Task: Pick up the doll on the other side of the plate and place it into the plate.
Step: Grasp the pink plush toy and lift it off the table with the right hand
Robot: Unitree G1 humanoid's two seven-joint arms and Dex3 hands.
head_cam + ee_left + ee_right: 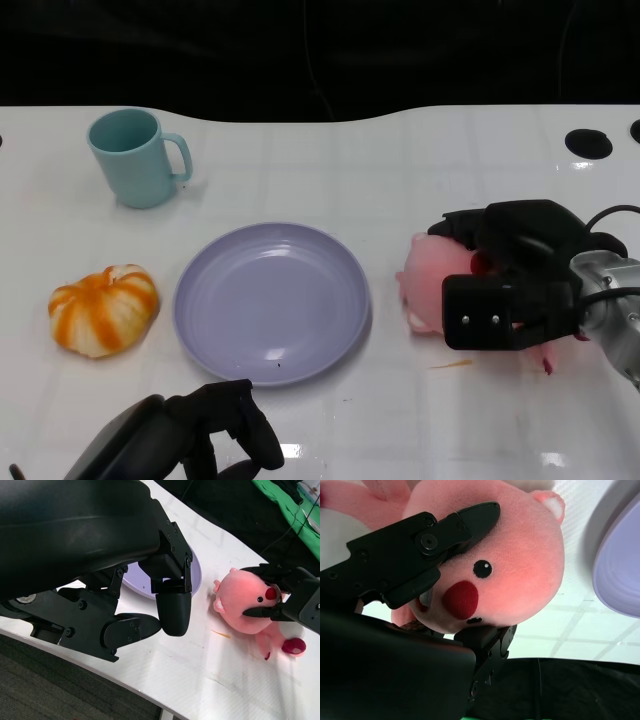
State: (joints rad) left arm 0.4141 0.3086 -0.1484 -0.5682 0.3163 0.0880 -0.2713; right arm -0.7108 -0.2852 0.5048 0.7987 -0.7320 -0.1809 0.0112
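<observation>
Grasping looks like the step in hand: in the head view the right hand (505, 290) is wrapped over the pink doll (432, 282), which lies on the white table (420, 170) between its fingers, beside the lavender plate (272, 302) and not yet in it. The left hand (215, 430) sits at the near edge, fingers curled in on nothing, well apart from the doll; an orange pumpkin (104, 309) and a teal mug (136, 157) lie farther out past it. From the left wrist, that hand (145, 605) is clenched and empty, with the plate (196, 577) just ahead of it and the doll (248, 606) beyond, gripped by black fingers (257, 612). From the right wrist, fingers (465, 522) press on either side of the doll's face (520, 565). Next, I judge, comes a lift clear of the table and a carry over the plate's rim (615, 570) before letting go.
</observation>
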